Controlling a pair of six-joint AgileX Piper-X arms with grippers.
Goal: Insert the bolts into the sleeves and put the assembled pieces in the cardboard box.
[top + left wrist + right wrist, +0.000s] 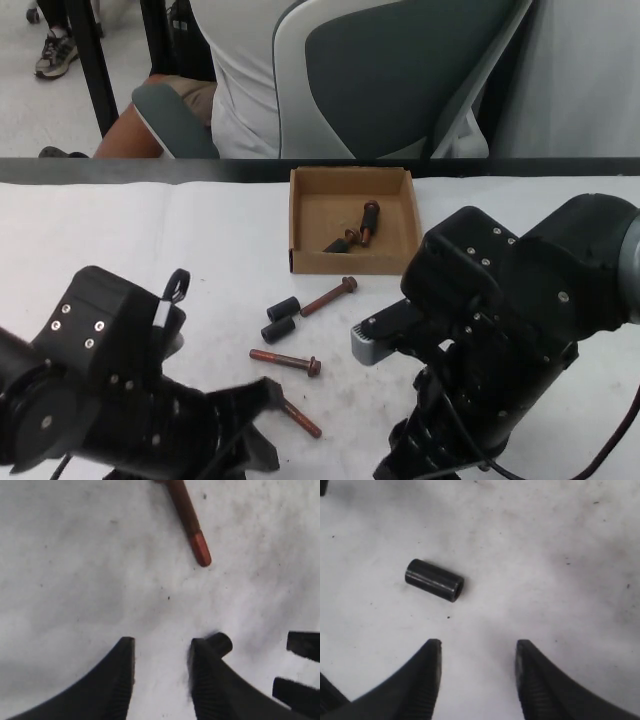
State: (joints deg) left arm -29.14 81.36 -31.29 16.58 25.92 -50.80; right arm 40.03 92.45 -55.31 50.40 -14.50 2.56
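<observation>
Both grippers hang low over the white bench at its near edge, neither holding anything. My left gripper (162, 677) is open; a rust-red bolt (192, 527) lies ahead of it, and a black sleeve (220, 643) peeks out beside one finger. My right gripper (477, 675) is open, with a black sleeve (434, 580) lying on its side just ahead of one fingertip. In the high view, three bolts (330, 296) (285, 360) (300, 418) and two sleeves (283, 307) (278, 328) lie loose between the arms. The cardboard box (305, 215) at the back holds two assembled pieces (368, 222) (340, 243).
The right arm's fingers (302, 646) show at the side of the left wrist view, close to the left gripper. A seated person and a chair (400, 70) are beyond the bench's far edge. White bench surface (130, 230) stretches to the left of the box.
</observation>
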